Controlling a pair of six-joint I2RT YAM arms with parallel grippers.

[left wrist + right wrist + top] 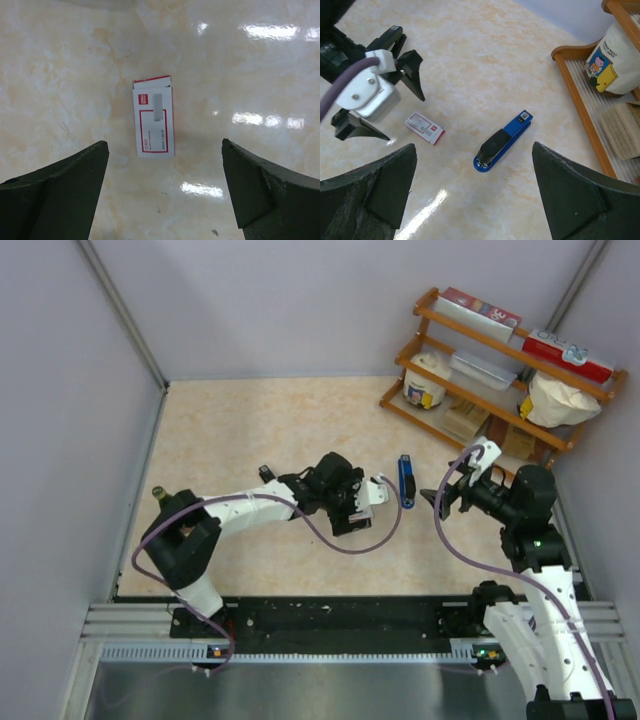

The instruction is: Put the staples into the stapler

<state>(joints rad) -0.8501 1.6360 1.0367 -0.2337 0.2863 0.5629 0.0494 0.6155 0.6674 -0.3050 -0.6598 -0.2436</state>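
Hovering right over the staple box (154,131), the left gripper (164,144) has its jaws spread as wide as they go, nothing between them. The box lies flat on the table (60,75), long side running away from the wrist camera, and a short grey strip, the staples (158,107) by the look of it, sits on its top face near the far end. Just beside the box lies the blue stapler (502,142), closed, with the right gripper (473,146) off to its right, also wide open and empty.

The job now, I'd say, is lifting that strip. Best bet: ease forward until the fingers straddle the strip rather than the box's near end, drop straight down, and close slowly across its narrow width. Squeeze too hard or off-centre and the strip could snap or the light box could skid.
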